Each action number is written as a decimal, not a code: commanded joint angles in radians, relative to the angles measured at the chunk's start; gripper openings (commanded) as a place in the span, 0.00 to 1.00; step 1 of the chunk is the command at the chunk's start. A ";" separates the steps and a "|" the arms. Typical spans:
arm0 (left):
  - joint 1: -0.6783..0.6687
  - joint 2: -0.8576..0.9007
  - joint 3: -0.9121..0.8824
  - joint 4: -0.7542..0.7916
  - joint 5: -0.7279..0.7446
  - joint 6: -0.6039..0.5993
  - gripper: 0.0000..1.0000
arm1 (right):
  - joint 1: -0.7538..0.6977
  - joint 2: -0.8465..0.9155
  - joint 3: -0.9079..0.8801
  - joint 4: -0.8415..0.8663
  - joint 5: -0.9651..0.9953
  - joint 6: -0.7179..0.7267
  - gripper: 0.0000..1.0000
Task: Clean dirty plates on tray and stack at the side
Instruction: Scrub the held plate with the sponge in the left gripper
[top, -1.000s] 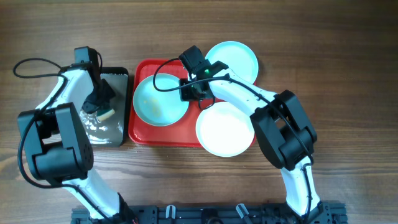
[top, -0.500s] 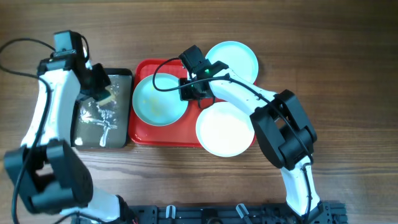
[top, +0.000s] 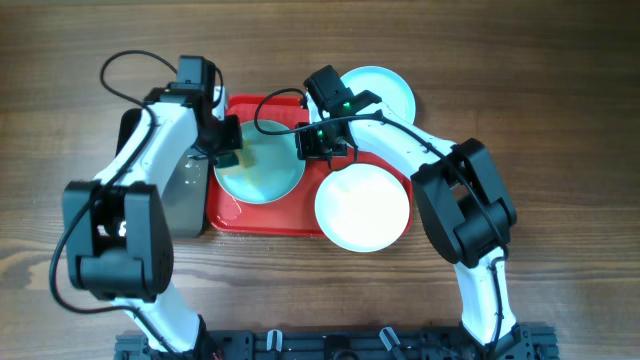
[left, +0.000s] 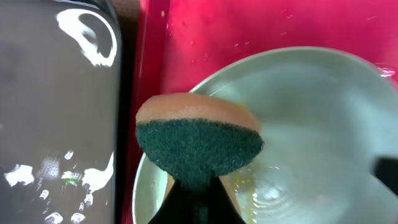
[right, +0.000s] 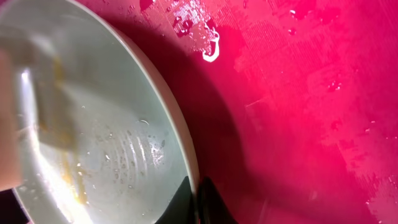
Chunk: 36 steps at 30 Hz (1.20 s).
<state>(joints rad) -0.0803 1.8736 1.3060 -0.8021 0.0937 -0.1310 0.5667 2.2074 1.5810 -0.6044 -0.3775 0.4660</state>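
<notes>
A pale mint-blue plate (top: 262, 165) with yellow smears lies in the red tray (top: 300, 215). My left gripper (top: 228, 152) is shut on a sponge (left: 198, 142), orange with a dark green pad, held over the plate's left rim (left: 155, 186). My right gripper (top: 308, 146) is shut on the plate's right rim (right: 186, 155). A second mint-blue plate (top: 385, 90) lies over the tray's back right corner. A white plate (top: 362, 207) lies at the tray's right side, overlapping its rim.
A smaller black tray (top: 185, 200) with a wet grey bottom (left: 56, 93) stands left of the red tray. The red tray floor (right: 298, 93) is wet with droplets. Wooden table all around.
My left arm has swung right from the black tray, carrying the sponge over the mint-blue plate in the red tray. My right gripper has stayed on the plate's rim.
</notes>
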 joint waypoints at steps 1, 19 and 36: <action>-0.046 0.078 -0.015 0.035 -0.070 0.023 0.04 | 0.001 0.020 0.012 0.002 -0.028 -0.022 0.04; -0.177 0.174 -0.045 0.153 -0.066 -0.142 0.04 | 0.001 0.020 0.012 0.013 -0.024 -0.019 0.04; -0.178 0.174 -0.045 -0.040 0.460 0.210 0.04 | 0.001 0.020 0.012 0.009 -0.051 -0.018 0.04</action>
<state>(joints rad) -0.2279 1.9881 1.3136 -0.8352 0.1787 -0.1127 0.5526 2.2124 1.5810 -0.6033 -0.3653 0.4549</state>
